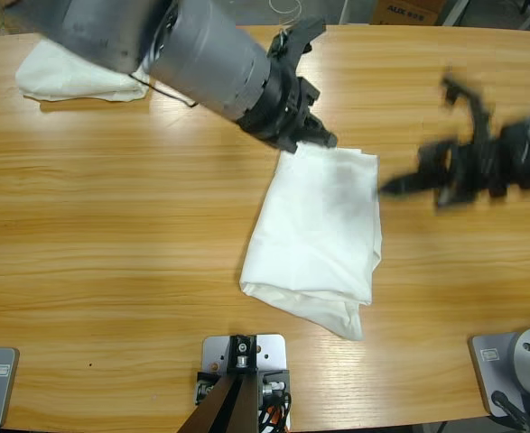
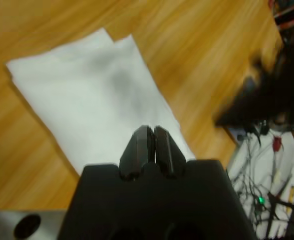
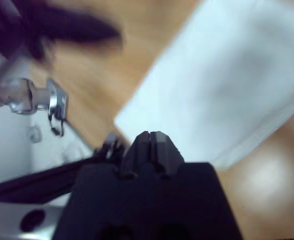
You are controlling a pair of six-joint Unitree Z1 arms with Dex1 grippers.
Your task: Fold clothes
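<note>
A soft white cotton T-shirt (image 1: 317, 236), folded into a long shape, lies mid-table on the smooth wooden table (image 1: 111, 225). The left gripper (image 1: 323, 139), jaws clenched with nothing between them, hangs at its 12 o'clock corner. The right gripper (image 1: 393, 185), jaws also clenched, points at its 3 o'clock edge.

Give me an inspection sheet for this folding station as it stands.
Surface: wooden table, bare wood around the shirts.
Job's things: folded white T-shirt mid-table; second white T-shirt folded at the far left corner.
Clutter: nothing seen.
Grippers: left hand shut, at the mid-table shirt's top corner; right hand shut, beside its right edge, blurred.
Cables: black cable by the second shirt; loose wires beyond the table edge.
Surroundings: cardboard box behind the table.
</note>
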